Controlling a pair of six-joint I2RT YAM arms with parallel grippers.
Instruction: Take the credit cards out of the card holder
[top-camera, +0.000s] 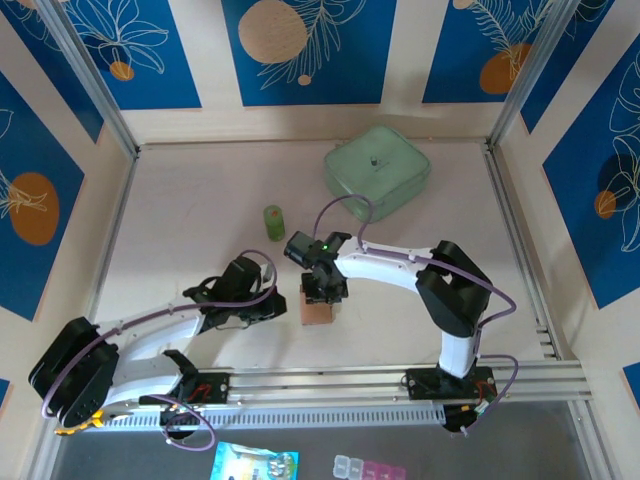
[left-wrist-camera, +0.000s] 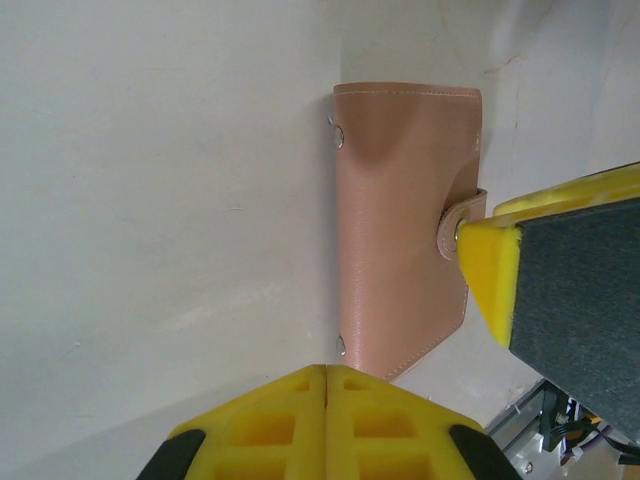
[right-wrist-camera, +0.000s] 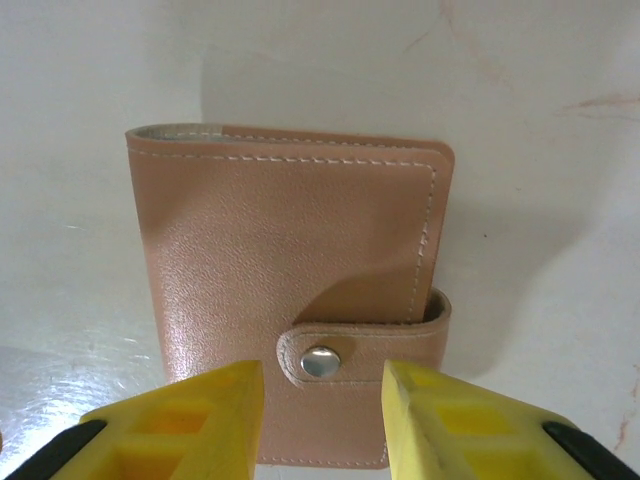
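The left claw (left-wrist-camera: 327, 372), pinched fully shut on nothing, sits just left of the card holder (left-wrist-camera: 405, 220), which lies snapped closed on the bench (left-wrist-camera: 150, 200). At the holder's strap edge, the right claw (right-wrist-camera: 322, 400) stands part-open astride the snap tab (right-wrist-camera: 322, 360), gripping nothing. It should nip the tab squarely and peel upward while the left claw pins the holder.

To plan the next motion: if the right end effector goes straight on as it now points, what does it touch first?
Probably the card holder: its snapped tab lies just ahead of the right end effector, opposite the finger gap.
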